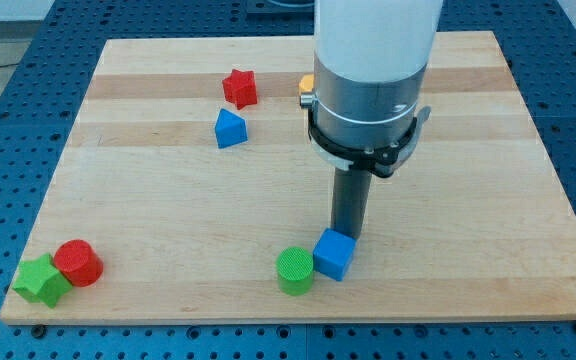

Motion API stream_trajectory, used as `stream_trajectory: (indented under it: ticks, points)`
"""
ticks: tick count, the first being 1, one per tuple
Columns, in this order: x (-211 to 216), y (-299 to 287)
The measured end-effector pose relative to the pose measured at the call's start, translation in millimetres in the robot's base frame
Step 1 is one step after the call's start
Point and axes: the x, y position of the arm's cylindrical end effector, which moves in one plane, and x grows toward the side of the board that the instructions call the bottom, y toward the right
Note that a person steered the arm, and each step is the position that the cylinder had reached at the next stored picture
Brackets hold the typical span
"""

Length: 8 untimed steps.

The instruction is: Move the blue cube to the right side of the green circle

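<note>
The blue cube [334, 254] sits near the view's bottom, touching or nearly touching the right side of the green circle [294, 271]. My tip [346, 236] is at the end of the dark rod, right at the cube's upper right edge, touching it or nearly so. The white and grey arm body rises above it.
A red star [239, 88] and a blue triangular block [230, 128] lie at the upper left. An orange block [306, 88] peeks out from behind the arm. A green star [40, 280] and a red cylinder [78, 263] sit at the bottom left corner of the wooden board [488, 200].
</note>
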Motion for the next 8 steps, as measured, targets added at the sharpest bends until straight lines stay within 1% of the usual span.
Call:
stream_trajectory:
  ticks: [2,3,6,7,8]
  points:
    - [0.6,0.0]
    - [-30.5,-20.3]
    - [-114.4,-182.0]
    - [-149.0,-186.8]
    - [-174.3,-132.9]
